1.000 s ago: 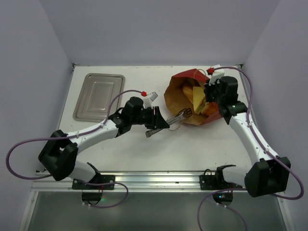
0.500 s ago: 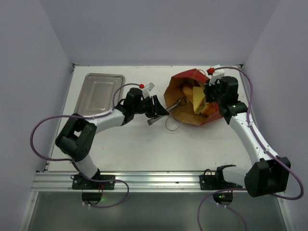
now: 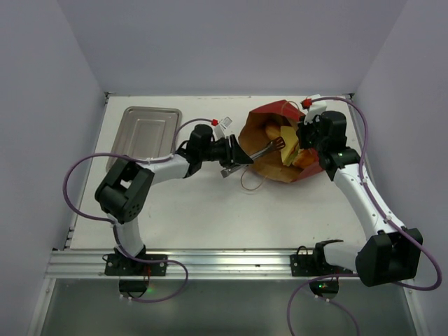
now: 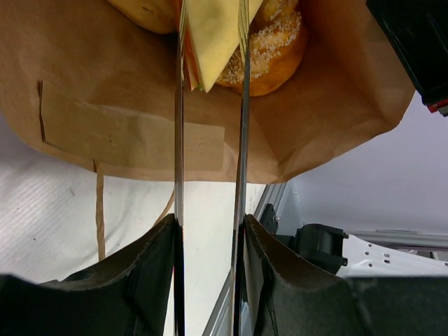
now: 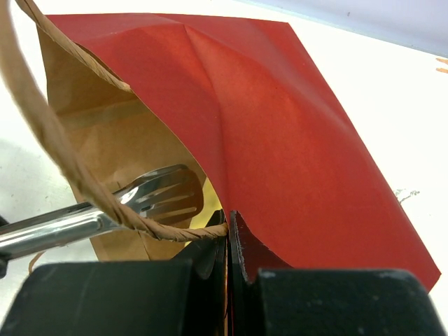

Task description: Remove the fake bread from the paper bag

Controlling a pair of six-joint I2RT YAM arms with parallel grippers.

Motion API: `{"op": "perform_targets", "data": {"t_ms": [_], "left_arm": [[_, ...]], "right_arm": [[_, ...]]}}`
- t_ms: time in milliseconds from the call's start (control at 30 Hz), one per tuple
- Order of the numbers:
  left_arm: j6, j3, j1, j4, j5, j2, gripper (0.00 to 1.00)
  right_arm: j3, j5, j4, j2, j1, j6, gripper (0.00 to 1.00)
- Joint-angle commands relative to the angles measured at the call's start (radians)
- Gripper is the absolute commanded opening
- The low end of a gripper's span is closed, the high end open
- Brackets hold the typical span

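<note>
The paper bag (image 3: 266, 168) lies on its side, red outside, brown inside, with its mouth toward the left arm. Inside it is fake bread: a yellow slice (image 4: 213, 31) and a sesame bun (image 4: 276, 52). My left gripper (image 4: 210, 227) holds metal tongs (image 4: 243, 140). The tongs (image 3: 264, 150) reach into the bag's mouth, toward the yellow slice. My right gripper (image 5: 228, 227) is shut on the red bag wall (image 5: 280, 126) at its rim. The tongs' slotted tip (image 5: 157, 196) shows inside.
A shallow steel tray (image 3: 143, 136) sits at the back left of the table. A tan string handle (image 3: 248, 183) loops onto the table in front of the bag. Another handle (image 5: 49, 133) crosses the right wrist view. Walls enclose the table.
The left arm has swung back and to the right, and the tongs have gone deeper into the bag. The right gripper and the bag have stayed put.
</note>
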Motion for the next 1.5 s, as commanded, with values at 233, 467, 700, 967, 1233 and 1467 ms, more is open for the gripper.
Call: {"op": "perform_targets", "data": {"t_ms": [233,467,700,967,1233,1467], "left_arm": [[-0.001,0.095,0.002,0.023,0.017,0.049,0.45],[-0.009,0.111,0.002,0.02,0.019,0.072,0.45],[-0.006,0.111,0.009,0.008,0.013,0.081,0.45],[-0.035,0.109,0.013,0.062,0.058,0.102,0.45],[-0.068,0.12,0.015,0.102,0.091,0.139,0.46],[-0.145,0.123,0.015,0.203,0.155,0.164,0.44]], "right_arm": [[0.028,0.001,-0.012,0.007,-0.01,0.013,0.0],[0.028,0.001,-0.012,0.01,-0.01,0.013,0.0],[0.029,-0.002,-0.013,0.013,-0.01,0.013,0.0],[0.031,-0.005,-0.014,0.014,-0.01,0.013,0.0],[0.031,-0.011,-0.017,0.013,-0.01,0.016,0.0],[0.031,-0.013,-0.017,0.011,-0.01,0.016,0.0]]}}
